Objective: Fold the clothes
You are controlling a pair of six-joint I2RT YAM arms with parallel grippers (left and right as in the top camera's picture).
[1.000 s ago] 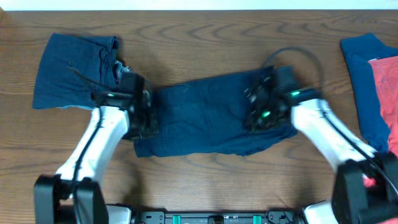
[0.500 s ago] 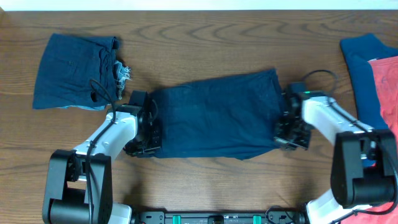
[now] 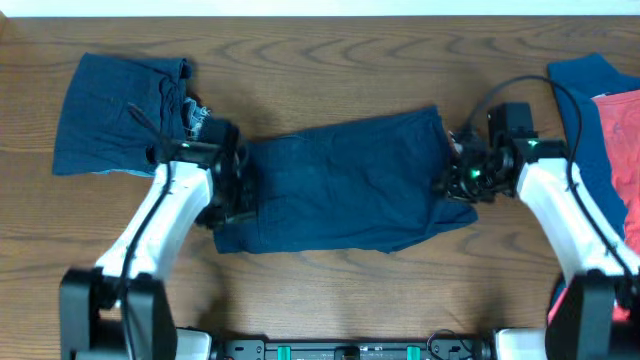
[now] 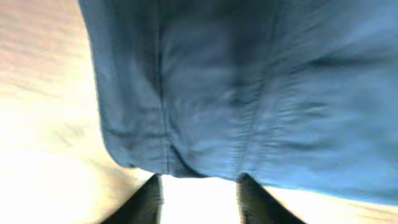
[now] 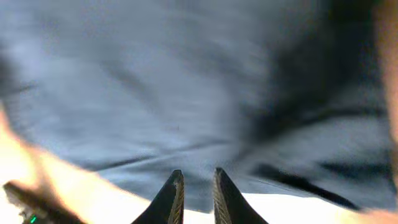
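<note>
shorts [image 3: 340, 180], dark navy, lie spread lengthwise across the middle of the table [image 3: 320, 50], a broad band running from one gripper to the other. a second ago both grippers were in over the cloth. half a second ago the right one had drawn out to the right end while the left stayed at the left end, and the cloth had stayed about the same length. now it has hardly shifted, and the arms have only lifted a little at those ends. i read this as a smoothing pull just finished, so the piece is laid out ready for its next fold and not yet folded further.

the cloth looks soft and a bit rumpled, with shallow creases across the middle. its lower edge is uneven and its right end bunches slightly. the left wrist view shows a stitched seam and a hem near the edge.

the left gripper [image 3: 232, 190] sits at the left end. in its own view its fingers [image 4: 149, 199] stand apart with bare table between them and the hem just beyond the tips, so it has let go. the right gripper [image 3: 455, 180] is at the right end. its fingers [image 5: 174, 196] are close together, but the view is blurred and i cannot tell whether they pinch cloth.

a folded navy piece [image 3: 110, 115] with a frayed pale edge lies at the far left. a blue garment [image 3: 585, 140] and a coral-red garment [image 3: 620, 130] wait at the right edge.
</note>
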